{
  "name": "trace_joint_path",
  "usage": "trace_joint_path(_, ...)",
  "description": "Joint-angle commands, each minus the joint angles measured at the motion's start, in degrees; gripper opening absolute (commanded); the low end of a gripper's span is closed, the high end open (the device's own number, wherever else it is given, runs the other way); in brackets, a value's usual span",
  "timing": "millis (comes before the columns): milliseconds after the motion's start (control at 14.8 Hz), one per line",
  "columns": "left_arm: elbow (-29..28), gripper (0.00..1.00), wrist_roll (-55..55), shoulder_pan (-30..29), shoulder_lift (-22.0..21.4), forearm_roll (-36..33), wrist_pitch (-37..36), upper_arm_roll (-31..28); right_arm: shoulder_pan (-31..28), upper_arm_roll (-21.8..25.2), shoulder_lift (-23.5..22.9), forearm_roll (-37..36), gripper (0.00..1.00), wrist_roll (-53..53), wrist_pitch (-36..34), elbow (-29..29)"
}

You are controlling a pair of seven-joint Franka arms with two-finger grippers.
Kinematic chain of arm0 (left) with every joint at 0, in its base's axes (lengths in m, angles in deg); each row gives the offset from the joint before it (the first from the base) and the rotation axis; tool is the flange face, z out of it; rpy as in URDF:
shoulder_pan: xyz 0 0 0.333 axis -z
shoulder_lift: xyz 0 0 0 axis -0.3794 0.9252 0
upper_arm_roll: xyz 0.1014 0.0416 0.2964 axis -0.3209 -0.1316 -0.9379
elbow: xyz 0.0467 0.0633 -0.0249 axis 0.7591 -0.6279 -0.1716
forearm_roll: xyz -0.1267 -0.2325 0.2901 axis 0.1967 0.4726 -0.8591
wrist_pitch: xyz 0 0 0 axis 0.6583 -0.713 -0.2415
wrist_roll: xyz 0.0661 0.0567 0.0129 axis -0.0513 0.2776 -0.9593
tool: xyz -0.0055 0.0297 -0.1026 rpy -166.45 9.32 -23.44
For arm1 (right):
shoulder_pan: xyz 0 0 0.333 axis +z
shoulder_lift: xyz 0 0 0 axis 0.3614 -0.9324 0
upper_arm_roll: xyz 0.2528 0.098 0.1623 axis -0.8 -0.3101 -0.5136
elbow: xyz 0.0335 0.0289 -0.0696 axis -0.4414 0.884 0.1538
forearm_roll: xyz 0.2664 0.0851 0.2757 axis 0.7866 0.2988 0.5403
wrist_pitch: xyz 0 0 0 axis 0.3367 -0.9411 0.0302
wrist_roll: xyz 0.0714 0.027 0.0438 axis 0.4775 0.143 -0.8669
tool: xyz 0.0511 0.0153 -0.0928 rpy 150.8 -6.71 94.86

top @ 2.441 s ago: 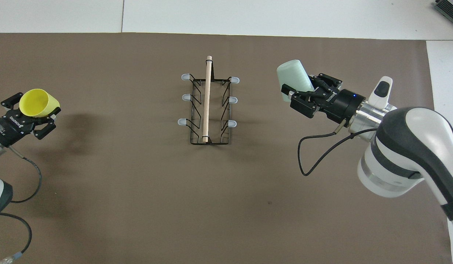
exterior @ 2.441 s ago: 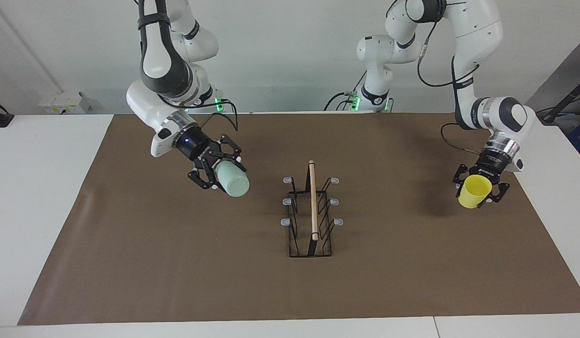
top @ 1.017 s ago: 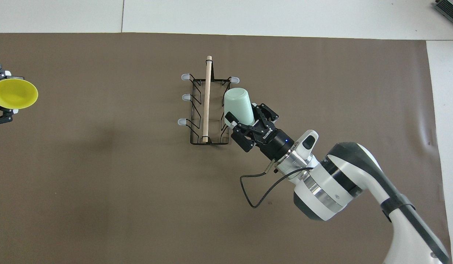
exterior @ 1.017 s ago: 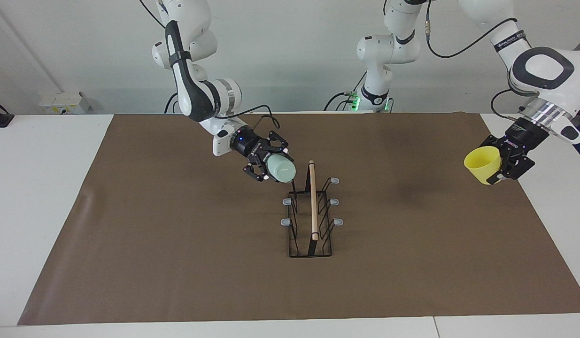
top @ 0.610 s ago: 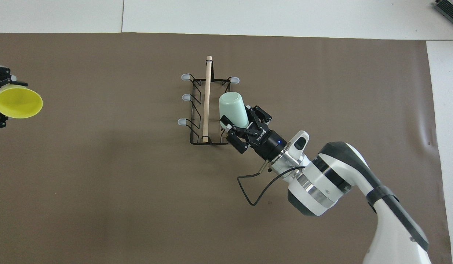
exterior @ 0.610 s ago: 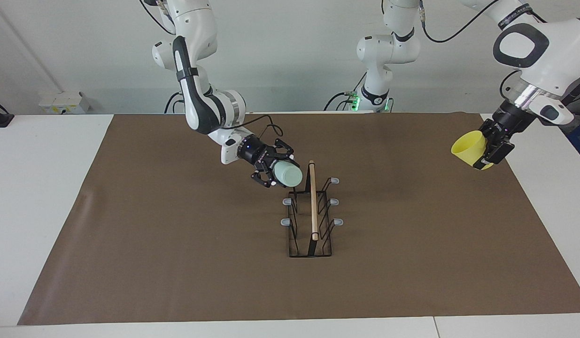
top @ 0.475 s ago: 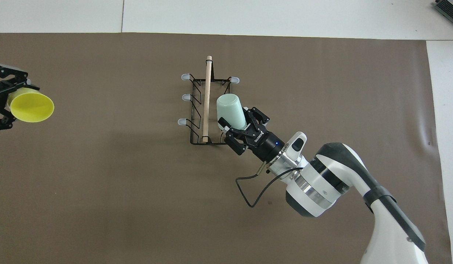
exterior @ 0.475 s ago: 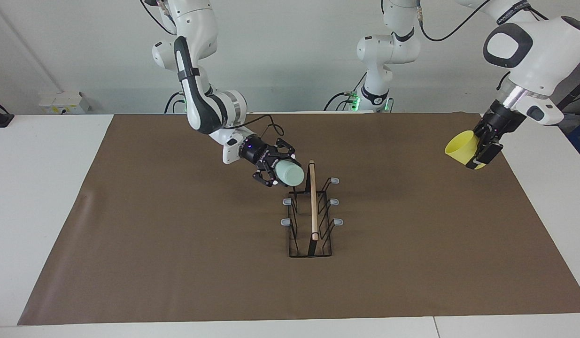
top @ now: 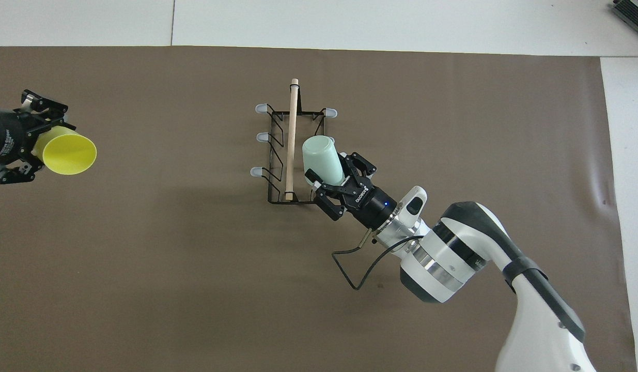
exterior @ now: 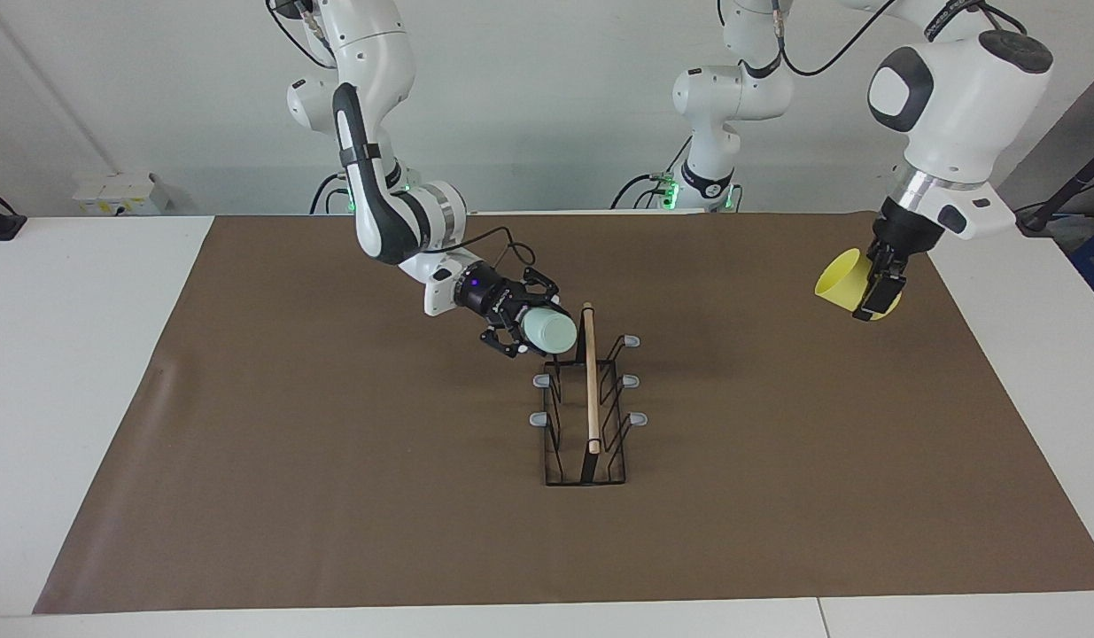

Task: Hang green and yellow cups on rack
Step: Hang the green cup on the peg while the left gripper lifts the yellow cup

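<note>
Aloft – both cups (exterior: pixel 547 331) gripped

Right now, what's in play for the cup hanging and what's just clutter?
In play:
- green cup, held by right gripper at the rack's nearest prong on the right arm's side
- yellow cup, held by left gripper in the air over the mat's left-arm end
- rack, mid-mat

Clutter:
- brown mat
- white wall box, off the mat
</note>
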Motion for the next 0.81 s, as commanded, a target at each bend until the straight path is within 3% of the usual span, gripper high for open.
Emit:
trace_joint_path(0, -1.0, 0.00, -8.2, -0.2, -1.3, -6.1, -0.1, 2.6, 0.8, -0.6, 0.1, 13.4, 0.00, -5.5, -0.5, 0.9)
trace_joint_path(610, -1.4, 0.00, -32.5, -0.2, -2.0, -30.3, -2.2, 13.4, 1.4, -0.6, 0.2, 13.4, 0.00, -7.2, 0.0, 2.3)
trace_joint_path(678, -1.4, 0.00, -33.8, -0.2, -2.1, -32.7, -3.2, 15.1, 1.4, -0.6, 0.2, 13.4, 0.02, -7.2, 0.0, 2.6)
trace_joint_path(746, -1.4, 0.00, -35.0, -0.2, -2.2, -34.7, -4.3, 16.3, 1.4, -0.6, 0.2, 13.4, 0.22, -7.2, 0.1, 2.8)
